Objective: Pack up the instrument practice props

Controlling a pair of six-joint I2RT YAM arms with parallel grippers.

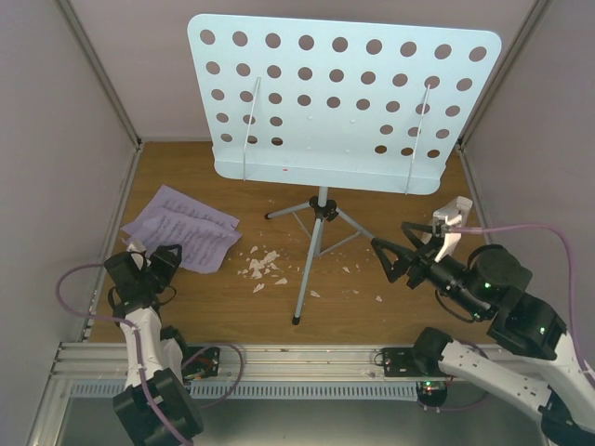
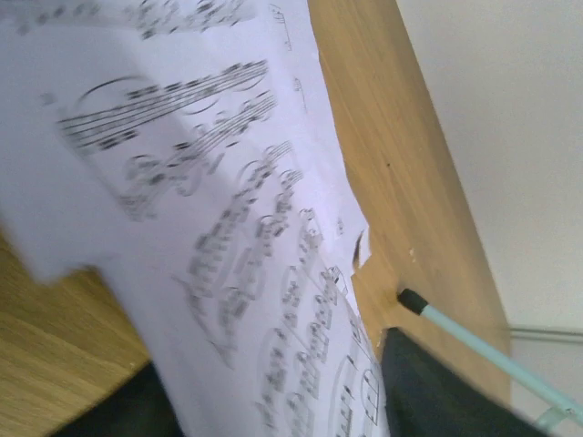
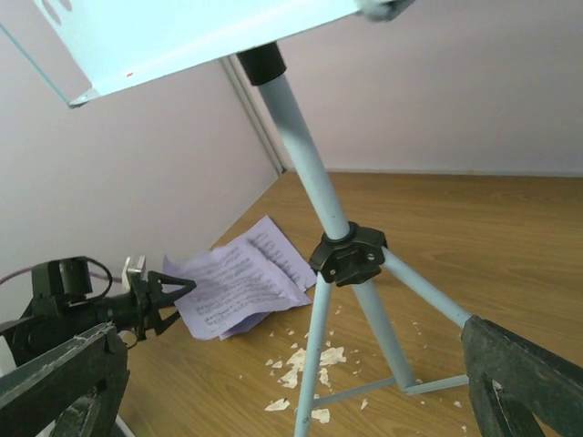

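a: some printed pages [image 1: 181, 228] of music lie overlapping on the wooden table [image 1: 232, 307], left of the stand [image 1: 325, 167]. only staves and notes, no words i can read.
b: and the stand?
a: pale blue, with a flat desk of round holes, thin tube legs and a black hub. it stands upright mid-table. the left gripper [image 3: 180, 299] has its jaws slightly apart at the pages. the right gripper [image 1: 386, 260] is spread wide near a leg.

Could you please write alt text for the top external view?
A pale blue music stand with a round-holed desk stands on tripod legs on a wooden table. Printed sheet-music pages lie at left by the left tool; small white crumbs dot the table, and the open right tool faces the stand's legs.
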